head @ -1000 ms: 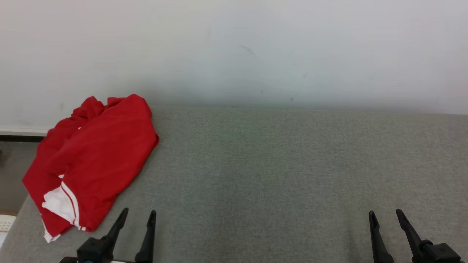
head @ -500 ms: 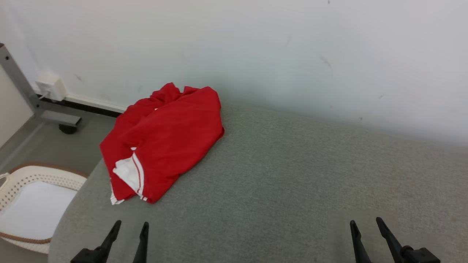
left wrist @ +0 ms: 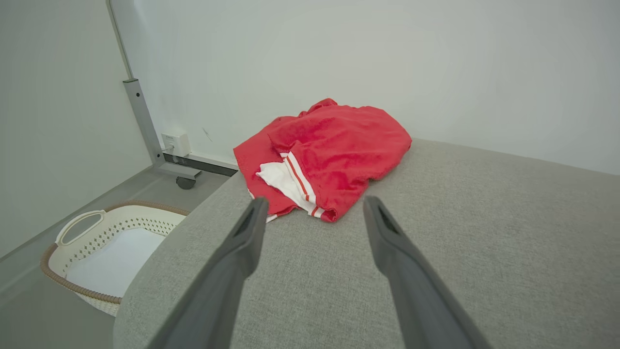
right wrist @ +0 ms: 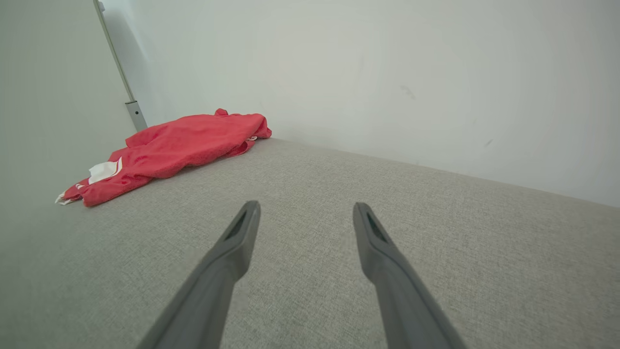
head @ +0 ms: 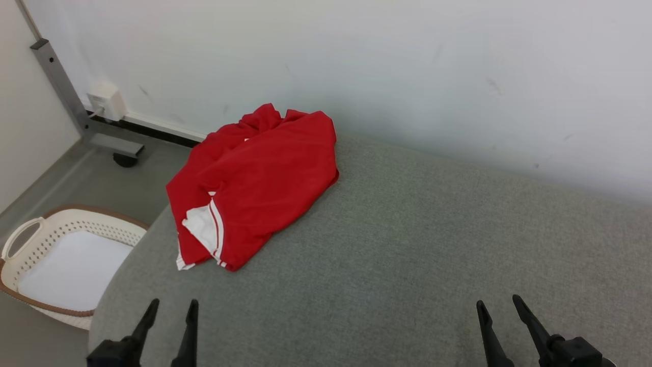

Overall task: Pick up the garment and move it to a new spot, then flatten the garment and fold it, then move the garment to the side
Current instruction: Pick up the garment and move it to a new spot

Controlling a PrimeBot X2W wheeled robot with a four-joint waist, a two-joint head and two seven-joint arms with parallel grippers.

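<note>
Well, nothing's done yet: garment (head: 254,178) lies crumpled at eleven o'clock; left gripper (head: 173,302) and right gripper (head: 497,299) hang empty, jaws spread.

left pincer (head: 173,302), right pincer (head: 498,299), each 2 long, dark, tapered fingers (left wrist: 236,261)

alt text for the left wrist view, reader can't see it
A crumpled red garment with white striped trim lies near the wall on a grey fabric surface, just beyond the open, empty left gripper. A cream laundry basket sits on the floor at lower left.
</note>
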